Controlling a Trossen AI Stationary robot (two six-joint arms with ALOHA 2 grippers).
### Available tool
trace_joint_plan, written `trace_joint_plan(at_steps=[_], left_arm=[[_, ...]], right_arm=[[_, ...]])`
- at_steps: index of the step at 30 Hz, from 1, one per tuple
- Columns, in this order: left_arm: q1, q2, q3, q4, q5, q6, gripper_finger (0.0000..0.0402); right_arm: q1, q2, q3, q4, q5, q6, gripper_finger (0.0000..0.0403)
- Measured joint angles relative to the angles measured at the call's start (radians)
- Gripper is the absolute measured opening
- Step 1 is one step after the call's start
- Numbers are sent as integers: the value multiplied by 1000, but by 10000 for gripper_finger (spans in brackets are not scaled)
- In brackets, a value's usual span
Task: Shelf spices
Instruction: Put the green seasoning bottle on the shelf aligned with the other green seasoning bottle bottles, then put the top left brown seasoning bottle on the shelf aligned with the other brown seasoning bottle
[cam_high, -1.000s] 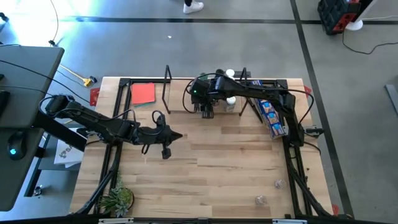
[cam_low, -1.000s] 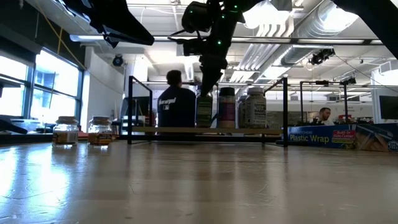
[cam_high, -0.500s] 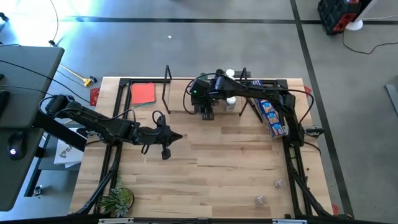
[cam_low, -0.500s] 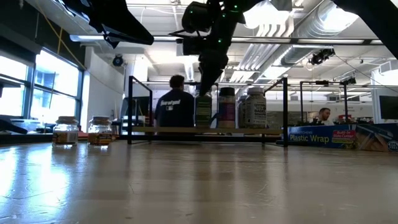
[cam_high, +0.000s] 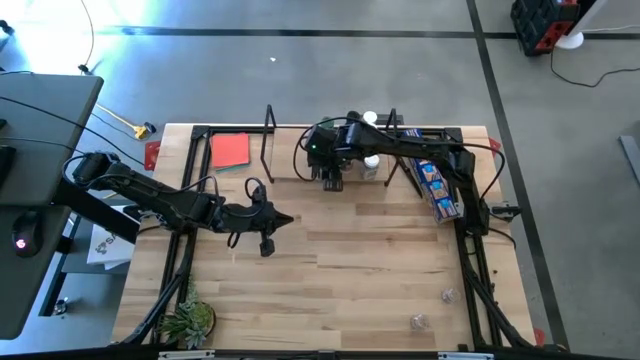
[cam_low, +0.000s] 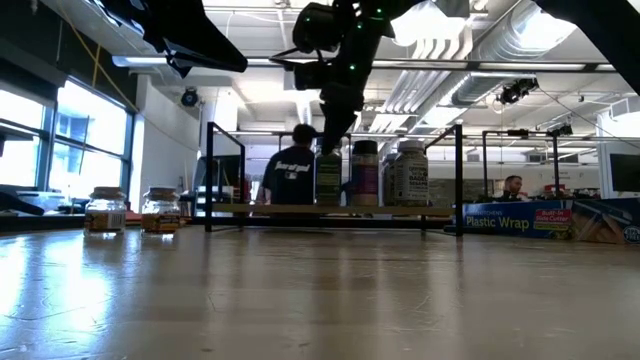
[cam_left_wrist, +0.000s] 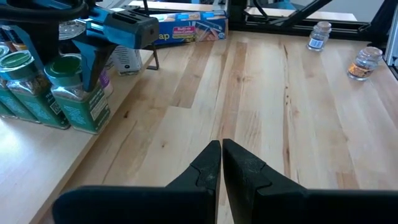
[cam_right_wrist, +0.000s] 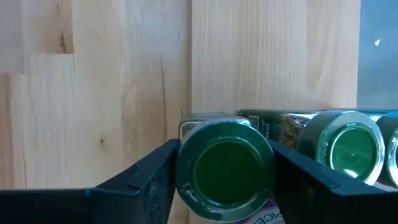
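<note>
The left gripper (cam_high: 290, 217) waits closed over the bare middle of the table (cam_high: 350, 280), well short of the shelf (cam_low: 330, 210). Farther back, the right gripper (cam_right_wrist: 225, 171) hangs over the shelf with its jaws around a green-lidded jar (cam_right_wrist: 225, 163), upright with its long axis pointing into the jaws, beside other jars (cam_right_wrist: 348, 146). Whether the fingers press or just flank it is hard to make out, and its base is hidden

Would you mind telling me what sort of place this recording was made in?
Probably a robotics lab or open workshop, not a kitchen: exposed ceiling ducts overhead, a bare concrete floor with taped lines around the wooden table, and a person at a workstation beyond.
</note>
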Motion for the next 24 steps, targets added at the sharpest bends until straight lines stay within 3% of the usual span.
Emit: trace_joint_plan(at_steps=[11, 24], left_arm=[[0, 0, 0, 0, 0, 0, 14], [0, 0, 0, -1, 13, 0, 14]], right_arm=[[0, 0, 0, 6, 16, -10, 283], [48, -1, 0, 19, 162, -69, 287]])
